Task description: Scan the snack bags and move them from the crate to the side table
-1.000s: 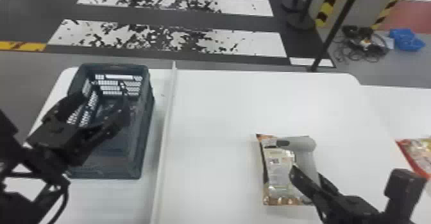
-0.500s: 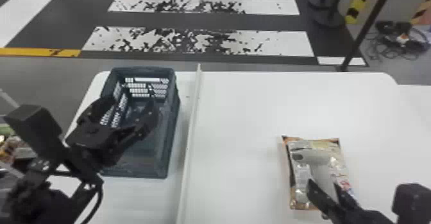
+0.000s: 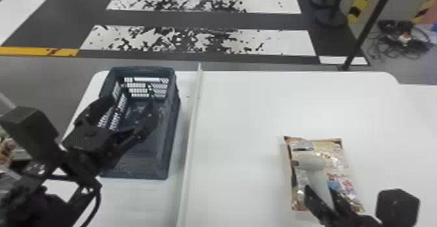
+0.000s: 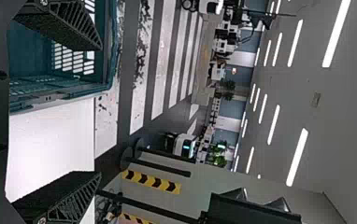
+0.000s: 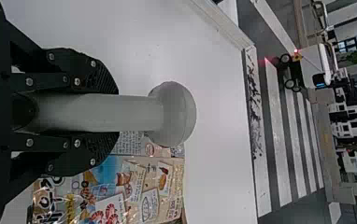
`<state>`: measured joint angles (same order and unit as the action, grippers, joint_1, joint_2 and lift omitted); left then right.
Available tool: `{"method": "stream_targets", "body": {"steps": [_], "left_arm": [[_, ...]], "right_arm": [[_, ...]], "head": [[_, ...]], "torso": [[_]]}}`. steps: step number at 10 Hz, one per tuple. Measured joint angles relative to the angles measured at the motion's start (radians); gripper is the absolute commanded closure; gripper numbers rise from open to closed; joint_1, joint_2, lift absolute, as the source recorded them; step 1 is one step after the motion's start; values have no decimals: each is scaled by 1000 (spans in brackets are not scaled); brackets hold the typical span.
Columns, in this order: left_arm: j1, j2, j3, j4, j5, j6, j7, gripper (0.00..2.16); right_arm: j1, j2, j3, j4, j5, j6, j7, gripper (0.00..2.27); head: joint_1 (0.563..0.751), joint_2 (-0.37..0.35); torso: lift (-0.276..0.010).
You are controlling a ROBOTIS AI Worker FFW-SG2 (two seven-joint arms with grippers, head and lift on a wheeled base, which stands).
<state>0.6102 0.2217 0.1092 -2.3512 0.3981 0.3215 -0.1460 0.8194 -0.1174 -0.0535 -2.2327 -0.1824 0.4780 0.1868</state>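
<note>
Snack bag [image 3: 336, 159] lies flat, long axis running near to far.

Some Korean wording seems readable on the snack bag [image 5: 154, 196] in the right wrist view.

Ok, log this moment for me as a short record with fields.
surface: white table, with a raised strip between crate and bag
crate: dark, left of the strip
snack bag: lying right of the strip
scanner: held, overlapping the bag in the head view
right gripper: shut on the scanner's handle
left gripper: open, seen against the crate's opening in the head view
scan result: cannot tell
</note>
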Motion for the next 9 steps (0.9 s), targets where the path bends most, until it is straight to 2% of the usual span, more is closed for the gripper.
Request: {"method": "stream_targets", "body": {"steps": [4, 9], "left_arm": [[10, 1, 1, -8, 1, 0, -1, 39], [26, -4, 3, -14, 0, -9, -3, 39]], "right_arm": [[-14, -17, 13, 66, 5, -40, -13, 2236], [-12, -28, 10, 82, -24, -83, -7, 2236]], "head": [[695, 13], [695, 11]], "torso": [[-87], [-87]]}}
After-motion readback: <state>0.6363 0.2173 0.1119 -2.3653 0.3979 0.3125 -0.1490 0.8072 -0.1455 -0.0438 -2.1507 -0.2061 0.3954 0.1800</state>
